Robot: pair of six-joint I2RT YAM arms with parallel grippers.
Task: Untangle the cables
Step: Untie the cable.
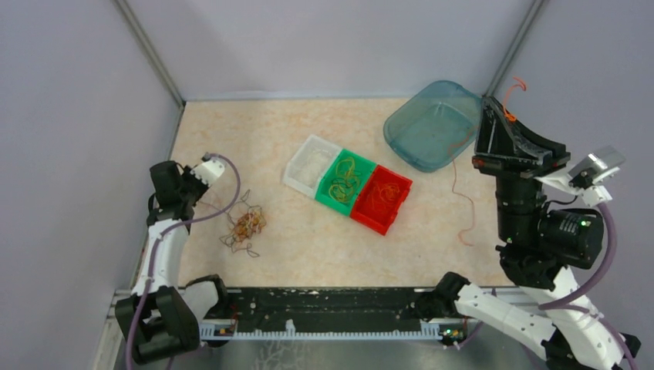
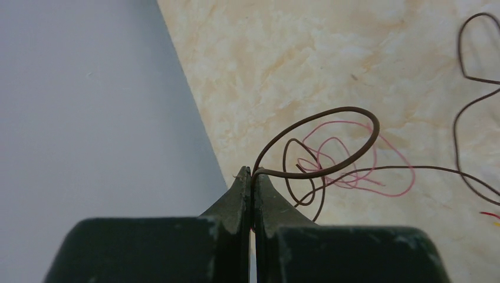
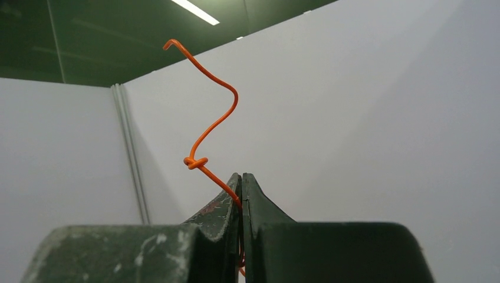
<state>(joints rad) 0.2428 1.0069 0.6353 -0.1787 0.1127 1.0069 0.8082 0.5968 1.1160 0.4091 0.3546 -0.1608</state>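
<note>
The cables lie as a small tangle [image 1: 245, 226] of orange, yellow and brown loops on the table's left side. My left gripper [image 1: 179, 193] sits low by the left wall, left of the tangle. In the left wrist view this gripper [image 2: 252, 172] is shut on a brown cable [image 2: 330, 121], which loops over a thin pink one [image 2: 354, 177]. My right gripper [image 1: 497, 116] is raised high at the back right. It [image 3: 241, 177] is shut on an orange cable [image 3: 215, 124] with a knot just above the fingertips. The cable's free end [image 1: 507, 104] curls upward.
A row of small bins stands mid-table: white [image 1: 311, 163], green [image 1: 345, 181] holding loops, and red [image 1: 381, 199] holding reddish loops. A teal translucent container [image 1: 432, 123] lies at the back right. Grey walls enclose the table on three sides.
</note>
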